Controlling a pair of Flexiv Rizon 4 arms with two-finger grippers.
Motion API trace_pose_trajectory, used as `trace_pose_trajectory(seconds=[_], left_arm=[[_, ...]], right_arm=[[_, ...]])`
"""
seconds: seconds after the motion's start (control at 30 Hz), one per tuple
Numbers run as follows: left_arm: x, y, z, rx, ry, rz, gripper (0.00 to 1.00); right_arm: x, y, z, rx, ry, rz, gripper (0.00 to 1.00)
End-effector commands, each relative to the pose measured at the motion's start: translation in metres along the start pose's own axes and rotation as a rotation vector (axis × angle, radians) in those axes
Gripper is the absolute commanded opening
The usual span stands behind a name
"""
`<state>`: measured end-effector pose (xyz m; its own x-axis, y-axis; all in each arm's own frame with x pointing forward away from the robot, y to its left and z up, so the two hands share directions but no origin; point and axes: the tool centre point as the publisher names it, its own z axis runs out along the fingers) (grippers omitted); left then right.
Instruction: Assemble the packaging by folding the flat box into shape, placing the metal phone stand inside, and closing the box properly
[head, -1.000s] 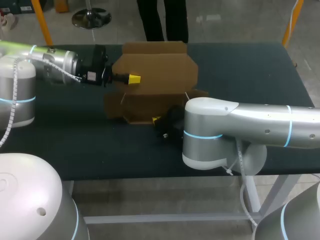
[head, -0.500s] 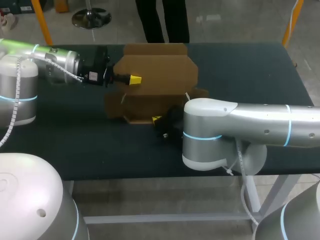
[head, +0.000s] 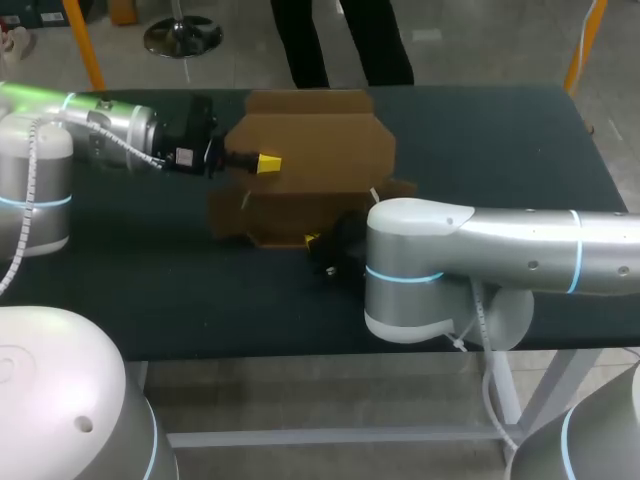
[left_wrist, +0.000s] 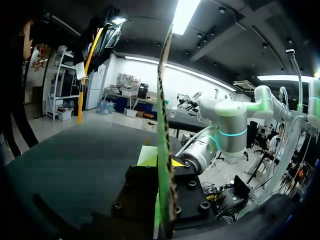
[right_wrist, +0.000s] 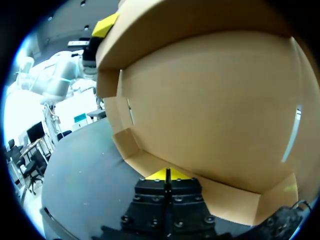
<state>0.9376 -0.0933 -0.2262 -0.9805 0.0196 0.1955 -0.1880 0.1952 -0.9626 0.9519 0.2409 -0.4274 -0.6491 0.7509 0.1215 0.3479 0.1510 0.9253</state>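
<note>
Edgewise, box panel (head: 325, 145) gripped in left pincer (head: 268, 161); right pincer (head: 313, 240) at flap (head: 272, 238)

There is one cardboard box (head: 312, 160) and one dark table (head: 500, 140) under it. Two robot arms come in over the table, one left arm (head: 105, 128) and one right arm (head: 500, 245). Each carries one gripper, so two in all: the left gripper (head: 266, 161) and the right gripper (head: 313, 239). Each wrist view shows two yellow fingertips (left_wrist: 176, 162) — four altogether.
</note>
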Motion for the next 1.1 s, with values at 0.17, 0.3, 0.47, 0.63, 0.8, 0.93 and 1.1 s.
trace_pose_trajectory(seconds=[0.17,0.3,0.47,0.63,0.8,0.93,1.1], left_arm=[[0.0054,0.0032,0.0012,-0.009,0.002,0.003,0.00],[0.0071,0.0043,0.0008,-0.010,0.004,0.005,0.00],[0.0075,0.0046,0.0004,-0.009,0.003,0.004,0.00],[0.0078,0.0045,0.0003,-0.011,0.003,0.005,0.00],[0.0086,0.0038,0.0001,-0.013,0.003,0.007,0.00],[0.0092,0.0036,0.0000,-0.013,0.003,0.009,0.00],[0.0094,0.0036,-0.0001,-0.016,0.003,0.009,0.00]], right_arm=[[0.0022,-0.0027,0.0038,0.000,-0.006,-0.001,0.00],[0.0022,-0.0027,0.0038,0.000,-0.006,-0.001,0.00],[0.0022,-0.0027,0.0038,0.000,-0.006,-0.001,0.00],[0.0022,-0.0027,0.0038,0.000,-0.006,-0.001,0.00],[0.0022,-0.0027,0.0038,0.000,-0.006,-0.001,0.00],[0.0022,-0.0027,0.0038,0.000,-0.006,-0.001,0.00],[0.0022,-0.0027,0.0038,0.000,-0.006,-0.001,0.00]])
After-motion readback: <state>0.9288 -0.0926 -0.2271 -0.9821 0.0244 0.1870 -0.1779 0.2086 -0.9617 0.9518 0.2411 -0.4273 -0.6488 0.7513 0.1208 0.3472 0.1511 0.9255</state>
